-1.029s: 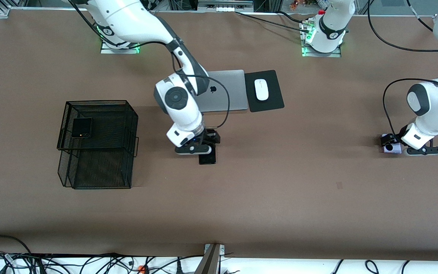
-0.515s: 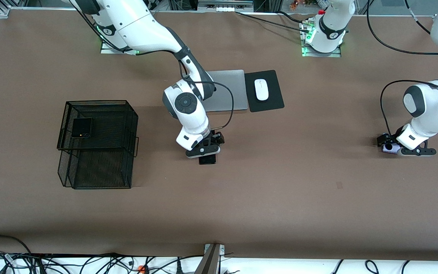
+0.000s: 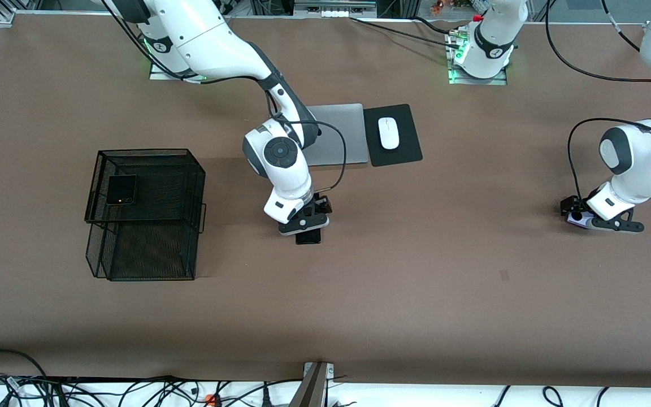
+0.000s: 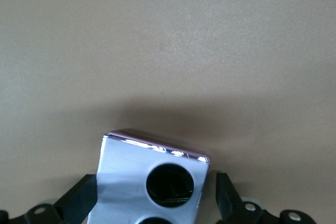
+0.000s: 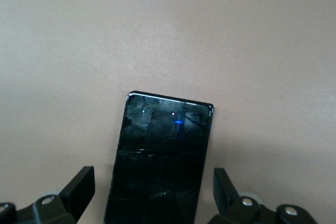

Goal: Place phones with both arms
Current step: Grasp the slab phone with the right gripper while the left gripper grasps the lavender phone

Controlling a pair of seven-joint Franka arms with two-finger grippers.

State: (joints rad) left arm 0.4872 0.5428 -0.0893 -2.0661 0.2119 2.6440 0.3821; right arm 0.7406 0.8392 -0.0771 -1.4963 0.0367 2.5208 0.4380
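Lying flat on the brown matte tabletop (image 3: 416,271), the long black slab phone (image 3: 308,236) sits mid-table, nearer the front camera than the silver laptop (image 3: 337,135). Glossy glass face, rounded corners, faint reflections and a small blue glint in the right wrist view (image 5: 160,161). Right gripper (image 3: 306,222) is down over it, fingers (image 5: 79,187) spread wide on either side of the slab with a gap to each edge, not clamped.

Pale lilac phone (image 3: 577,219) is at the left arm's end of the table, flat on the surface. Left wrist view shows it small and squarish, shiny chrome-like rim, smooth lilac back with black circles (image 4: 152,182). Left gripper (image 3: 599,220) is low over it, fingers (image 4: 79,200) wide, one on each side; contact can't be told.

Small squarish black folded phone (image 3: 121,189) rests on the upper tier of the black wire-mesh basket (image 3: 144,226), toward the right arm's end of the table. Basket is boxy, two-level, fine mesh, see-through.

Laptop is closed, brushed silver, partly hidden by the right arm. Beside it, toward the left arm's end, a flat black rectangular mouse pad (image 3: 393,135) carries a smooth white oval mouse (image 3: 389,133).
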